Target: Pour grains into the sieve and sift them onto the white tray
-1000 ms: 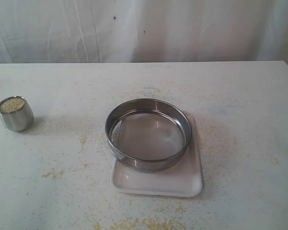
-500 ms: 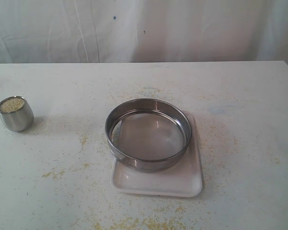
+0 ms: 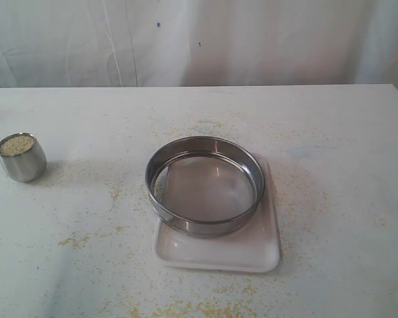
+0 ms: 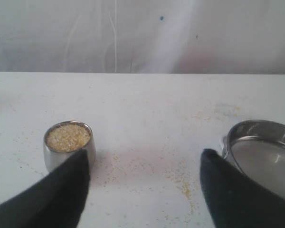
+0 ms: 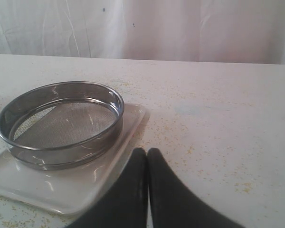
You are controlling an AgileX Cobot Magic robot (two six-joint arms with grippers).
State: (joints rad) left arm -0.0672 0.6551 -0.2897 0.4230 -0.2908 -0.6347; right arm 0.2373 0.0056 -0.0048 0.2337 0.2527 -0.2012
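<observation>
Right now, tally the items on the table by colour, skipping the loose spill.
Silver steel: 2, the small rounded steel cup full of yellow-beige grains, and the wide round steel mesh sieve
White: 1, the shallow rectangular white tray under the sieve
Total: 3

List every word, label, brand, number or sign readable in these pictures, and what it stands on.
None. No writing shows on the steel cup, the sieve, the white tray, the table or the curtain behind it. The two dark specks on the curtain are plain marks, not letters.
</observation>
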